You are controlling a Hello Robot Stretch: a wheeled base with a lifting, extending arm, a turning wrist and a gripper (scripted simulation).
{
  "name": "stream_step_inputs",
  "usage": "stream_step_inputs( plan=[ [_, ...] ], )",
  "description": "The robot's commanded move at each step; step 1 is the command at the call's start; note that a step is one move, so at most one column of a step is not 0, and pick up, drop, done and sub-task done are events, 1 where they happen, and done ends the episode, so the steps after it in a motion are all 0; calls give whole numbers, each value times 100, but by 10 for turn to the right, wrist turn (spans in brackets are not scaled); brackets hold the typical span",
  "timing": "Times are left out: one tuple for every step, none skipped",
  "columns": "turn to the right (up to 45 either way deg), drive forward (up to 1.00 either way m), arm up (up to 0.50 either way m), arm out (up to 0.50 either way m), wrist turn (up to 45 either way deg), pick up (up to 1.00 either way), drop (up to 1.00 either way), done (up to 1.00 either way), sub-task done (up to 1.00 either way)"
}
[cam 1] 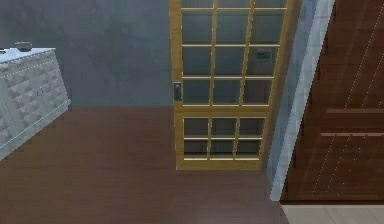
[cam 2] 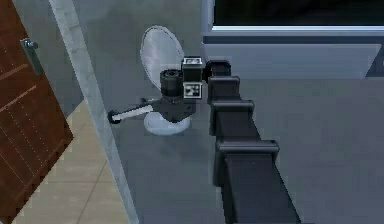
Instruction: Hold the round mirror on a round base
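Arm point(cam 2: 245, 165) spans grey floor point(cam 2: 330, 140) toward apparent mirror point(cam 2: 160, 50).

Arm point(cam 2: 245, 160): extended, telescoping segments run from bottom edge toward 11 o'clock. Marker squares point(cam 2: 192, 78) at far end. Gripper point(cam 2: 122, 115): fingers point toward 8 o'clock. Held load: cannot tell.

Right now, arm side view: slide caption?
Arm extended, gripper near round mirror on round base; brown door at left.
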Motion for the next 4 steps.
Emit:
stream_step_inputs(
  plan=[
    [0,0,0,0,240,0,0,0,0],
    [0,0,-10,0,0,0,0,0,0],
    [0,0,0,0,0,100,0,0,0],
    [0,0,10,0,0,0,0,0,0]
  ],
)
